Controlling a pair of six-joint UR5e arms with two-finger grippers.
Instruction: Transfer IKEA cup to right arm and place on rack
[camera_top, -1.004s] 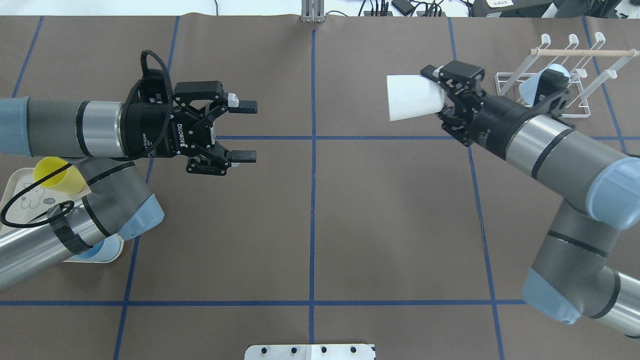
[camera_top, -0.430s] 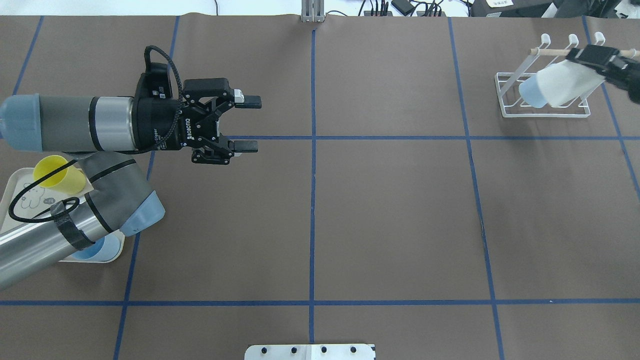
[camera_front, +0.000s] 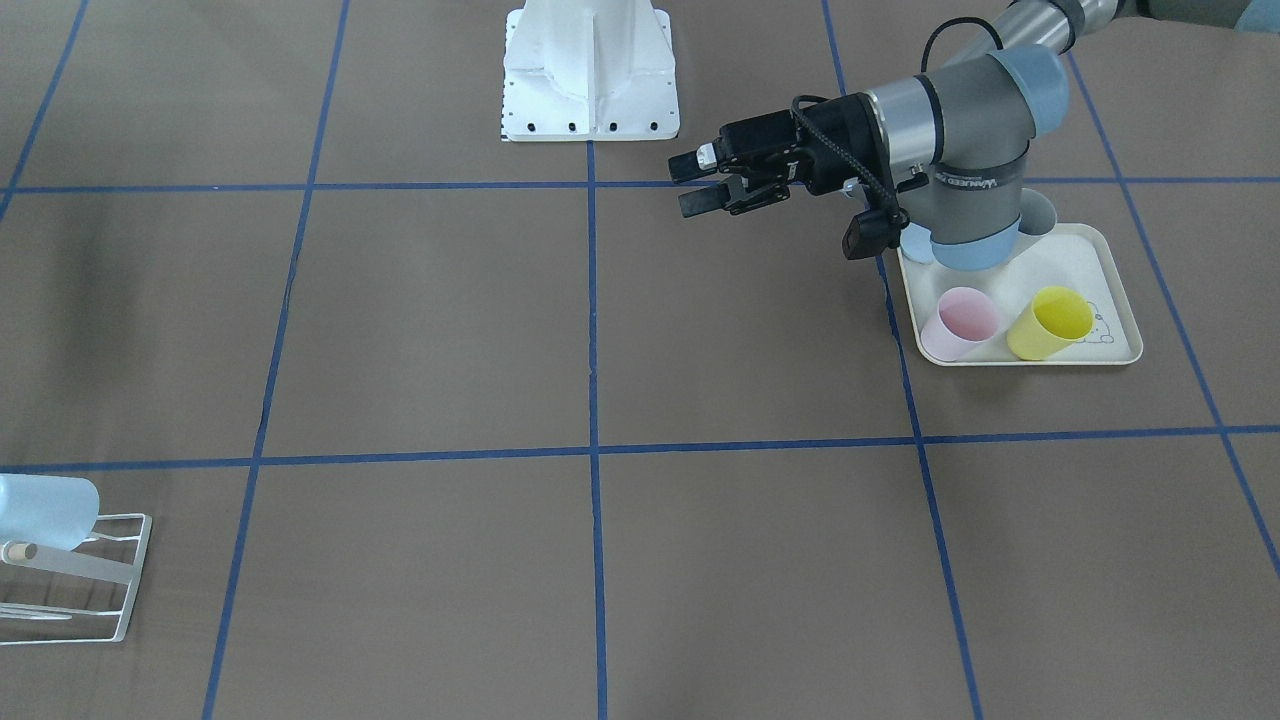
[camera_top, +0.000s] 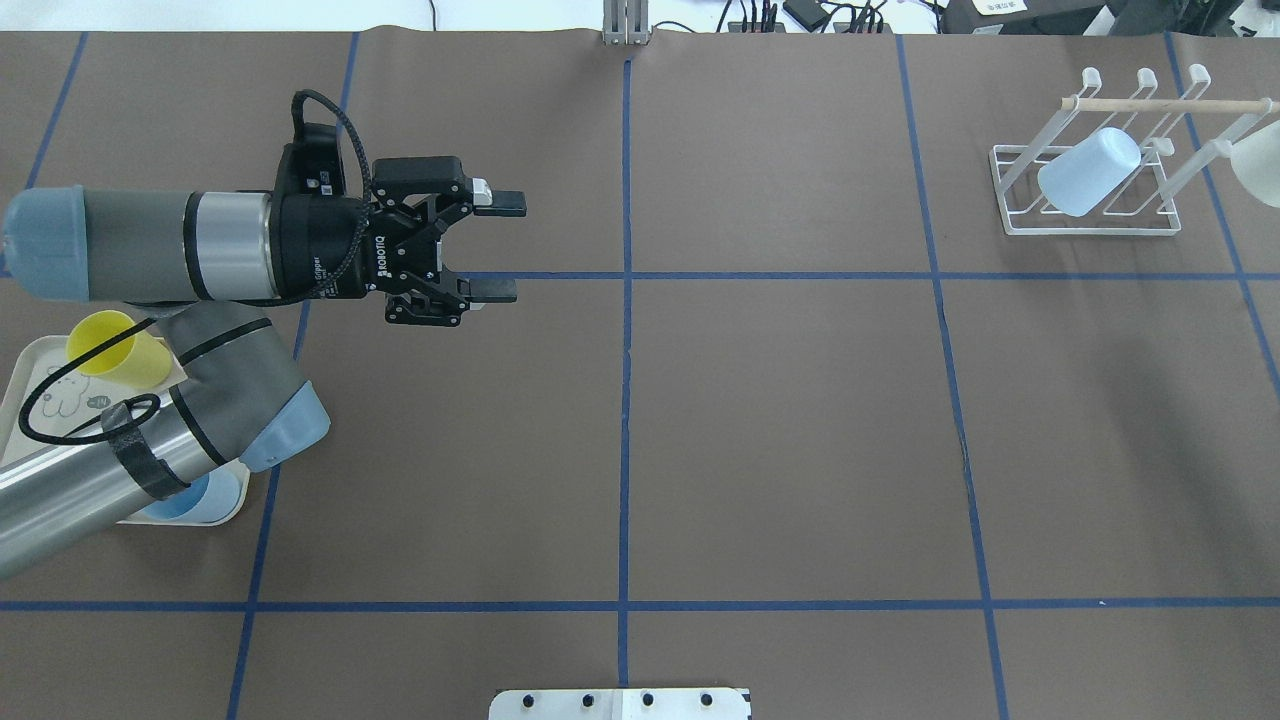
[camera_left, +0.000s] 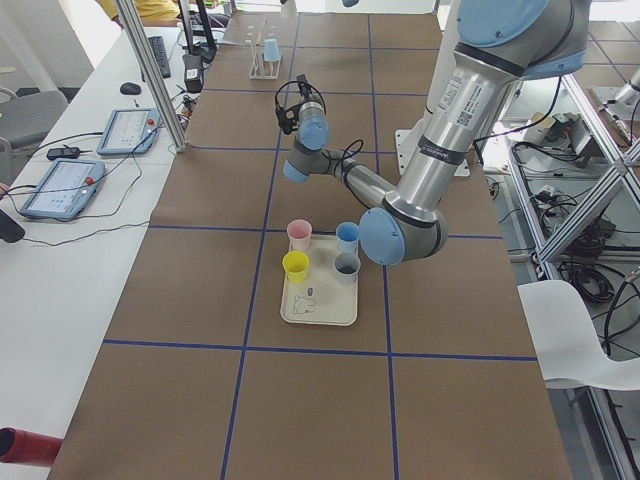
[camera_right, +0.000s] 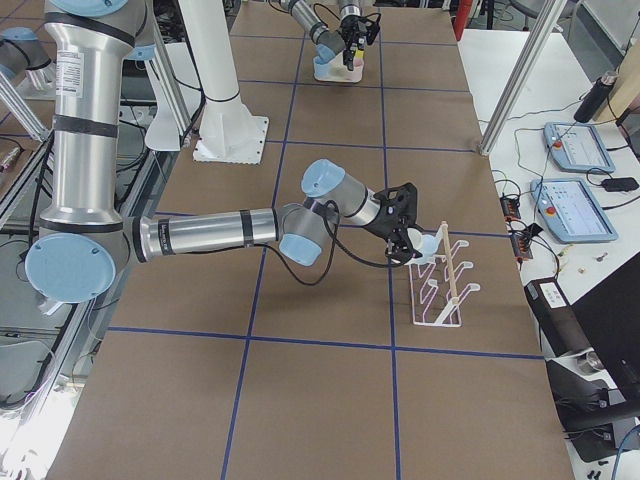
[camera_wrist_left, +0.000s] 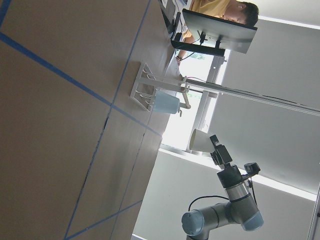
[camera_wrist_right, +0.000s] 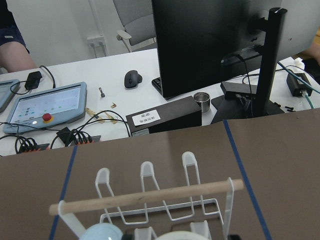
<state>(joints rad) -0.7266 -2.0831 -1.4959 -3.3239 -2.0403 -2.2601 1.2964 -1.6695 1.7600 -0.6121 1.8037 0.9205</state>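
The right gripper (camera_wrist_left: 214, 147), apparently clamped on the IKEA cup (camera_top: 1262, 165), has swung beyond the rack (camera_top: 1090, 232); left gripper (camera_top: 497, 247) hangs spread, empty, so placement is pending

The table (camera_top: 800, 450) is dull brown, ruled with blue lines. At far right the rack (camera_top: 1085, 231) is white wire with a pale wooden bar, bearing a pale blue cup (camera_top: 1088, 172), with a white cup (camera_top: 1262, 165) beside it; at near left the cream tray (camera_front: 1085, 265), printed with a thin line drawing, holds a yellow cup (camera_front: 1050, 322), a pink cup (camera_front: 958, 322) and a blue cup (camera_left: 347, 236). The left arm (camera_top: 130, 245) is silver-grey with pale blue caps, the left gripper (camera_top: 503, 247) black.
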